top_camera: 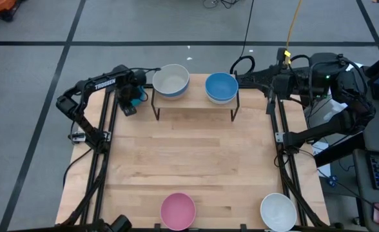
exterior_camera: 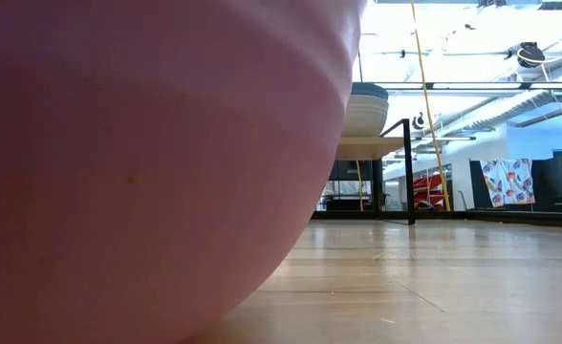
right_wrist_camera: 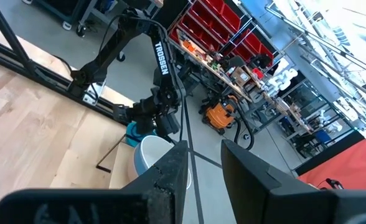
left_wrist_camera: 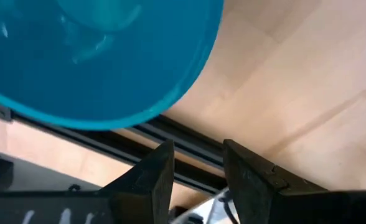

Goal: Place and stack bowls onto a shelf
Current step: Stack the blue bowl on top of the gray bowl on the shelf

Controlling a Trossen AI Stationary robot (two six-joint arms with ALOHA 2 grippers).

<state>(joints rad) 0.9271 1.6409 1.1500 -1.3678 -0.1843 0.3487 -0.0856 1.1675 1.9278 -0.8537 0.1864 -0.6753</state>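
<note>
On the shelf point(top_camera: 194, 103) at the table's far edge stand a grey-white bowl point(top_camera: 171, 81) on its left half and a blue bowl point(top_camera: 221, 87) on its right half. A teal bowl point(left_wrist_camera: 102, 56) sits on the table's far left corner, beside the shelf's left legs. My left gripper point(left_wrist_camera: 198, 165) hangs over it point(top_camera: 130, 102), pointing steeply down. It is open and nothing is between its fingers, which stand short of the bowl's rim. My right gripper point(right_wrist_camera: 201, 165) is held high and level at the far right point(top_camera: 249, 80), open and empty.
A pink bowl point(top_camera: 178, 211) and a white bowl point(top_camera: 278, 211) stand at the table's near edge; the pink bowl point(exterior_camera: 147, 162) fills most of the low view. The table's black frame rail point(left_wrist_camera: 139, 140) runs just under the teal bowl. Bare wood lies mid-table.
</note>
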